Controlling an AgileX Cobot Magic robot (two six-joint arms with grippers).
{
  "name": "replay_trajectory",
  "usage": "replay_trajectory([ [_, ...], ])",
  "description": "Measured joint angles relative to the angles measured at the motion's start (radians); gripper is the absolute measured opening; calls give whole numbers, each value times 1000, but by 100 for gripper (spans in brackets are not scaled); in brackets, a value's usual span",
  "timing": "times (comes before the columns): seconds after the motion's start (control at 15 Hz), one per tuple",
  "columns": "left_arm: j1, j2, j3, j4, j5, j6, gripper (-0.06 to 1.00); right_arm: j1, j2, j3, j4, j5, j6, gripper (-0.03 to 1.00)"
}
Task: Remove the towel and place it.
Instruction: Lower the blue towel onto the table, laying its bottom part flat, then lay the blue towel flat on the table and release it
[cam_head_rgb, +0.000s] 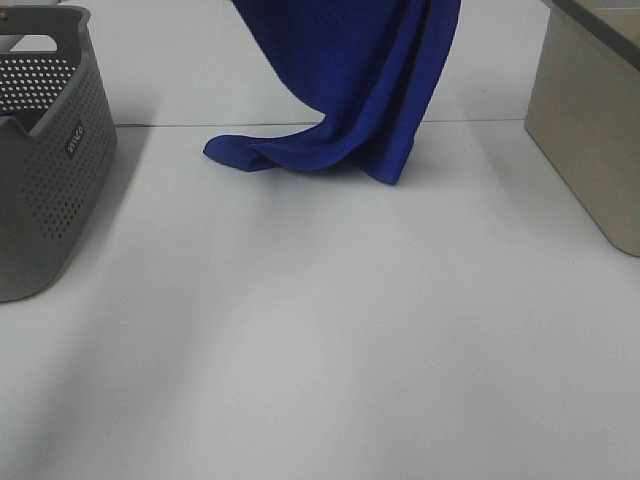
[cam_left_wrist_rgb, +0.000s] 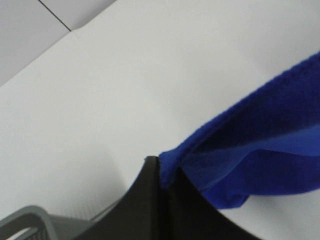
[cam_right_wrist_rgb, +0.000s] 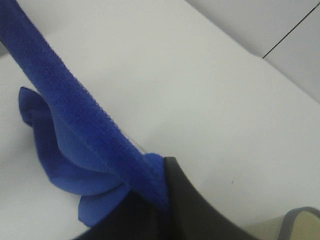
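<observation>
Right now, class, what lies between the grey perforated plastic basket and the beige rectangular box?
The exterior high view shows only the royal-blue plush towel, its lower end bunched on the white table.

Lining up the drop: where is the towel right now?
In the high view the towel hangs at top centre, its lower end on the table, between the grey basket at left and the beige bin at right.

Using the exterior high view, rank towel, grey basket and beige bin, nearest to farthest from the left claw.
1. Towel, centre, pinched in the left claw.
2. Grey basket, at the left edge.
3. Beige bin, far right.
The claw itself is out of that frame.
</observation>
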Motion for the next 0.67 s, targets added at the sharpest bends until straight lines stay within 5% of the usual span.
replay_trajectory([
  [0.13, -1, -74, 0, -8, 119, -3, 0, 0, -21, 0, 12, 82, 26, 2],
  [0.4, -1, -203, 29, -61, 144, -42, 0, 0, -65, -1, 111, 260, 51, 2],
  [0.67, -1, -401, 368, -90, 144, -89, 0, 0, -80, 0, 125, 280, 90, 2],
])
